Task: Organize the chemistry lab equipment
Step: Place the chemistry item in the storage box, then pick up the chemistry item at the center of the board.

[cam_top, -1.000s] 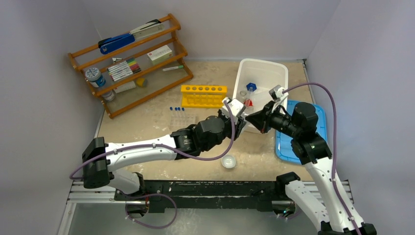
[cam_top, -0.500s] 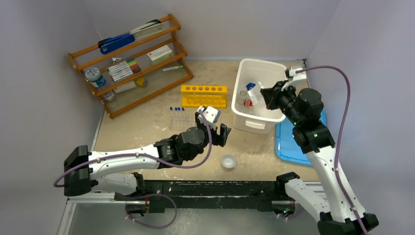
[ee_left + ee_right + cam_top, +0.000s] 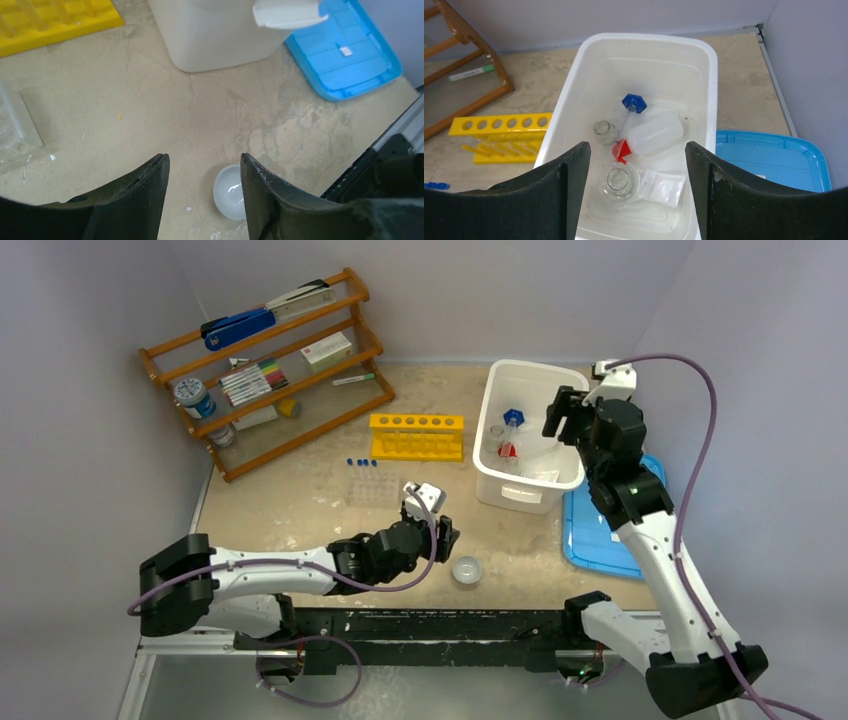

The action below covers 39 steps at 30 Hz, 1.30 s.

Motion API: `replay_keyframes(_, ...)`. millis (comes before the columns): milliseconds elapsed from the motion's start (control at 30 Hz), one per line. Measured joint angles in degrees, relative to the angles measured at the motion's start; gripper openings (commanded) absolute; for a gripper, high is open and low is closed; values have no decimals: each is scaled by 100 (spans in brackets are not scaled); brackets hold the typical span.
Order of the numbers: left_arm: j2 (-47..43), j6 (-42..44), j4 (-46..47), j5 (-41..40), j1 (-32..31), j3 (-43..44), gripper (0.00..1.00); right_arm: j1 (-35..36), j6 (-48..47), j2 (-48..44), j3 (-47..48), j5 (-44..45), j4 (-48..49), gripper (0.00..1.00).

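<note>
My left gripper (image 3: 202, 162) (image 3: 432, 528) hangs open low over the table, with nothing between its fingers. A small white dish (image 3: 229, 192) (image 3: 466, 569) sits just right of it, half hidden behind the right finger. My right gripper (image 3: 636, 146) (image 3: 563, 416) is open above the white bin (image 3: 704, 100) (image 3: 528, 490). In the bin lie a white squeeze bottle (image 3: 655, 133) with red nozzle (image 3: 622, 149), a blue-capped tube (image 3: 633, 102), two small glass flasks (image 3: 619, 181) (image 3: 604, 131) and a clear plastic bag (image 3: 665, 187). The yellow rack (image 3: 416, 435) and the clear tube tray (image 3: 370, 486) stand left of the bin.
A blue lid (image 3: 608, 525) lies right of the bin. The wooden shelf (image 3: 265, 365) with stapler, markers and boxes stands at the back left. Small blue caps (image 3: 360, 462) lie by the tray. Walls close in the table on three sides.
My left arm drew back from the bin toward the near edge and its jaws opened. My right gripper rose over the bin and went from shut to open.
</note>
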Motion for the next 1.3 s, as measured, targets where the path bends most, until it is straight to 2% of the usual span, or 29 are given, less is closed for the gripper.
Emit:
replay_keyframes(100, 304, -192, 181, 72, 0, -212, 43, 0, 2, -304, 0, -20, 17, 72)
replay_keyframes(333, 1071, -551, 592, 354, 0, -367, 40, 0, 35, -695, -129, -103, -13, 72)
replay_keyframes(367, 1355, -713, 861, 579, 0, -428, 40, 0, 55, -745, -269, -114, -70, 72)
replay_keyframes(600, 1838, -896, 1064, 1156, -13, -417, 37, 0, 107, -772, -455, -216, -122, 71)
replay_keyframes(867, 2081, -994, 1058, 1436, -81, -393, 21, 0, 164, -785, -557, -356, -136, 71)
replay_keyframes(1000, 2081, -981, 988, 1412, -81, -308, 10, 0, 195, -785, -566, -393, -136, 71)
replay_keyframes(1133, 2081, -938, 905, 1329, -83, -192, 6, 0, 208, -785, -568, -415, -136, 71)
replay_keyframes(1200, 2094, -933, 846, 1285, -87, -144, 0, 0, 208, -793, -568, -420, -136, 71)
replay_keyframes(1300, 2190, -933, 804, 1233, -87, -85, 0, 0, 210, -815, -570, -466, -136, 71)
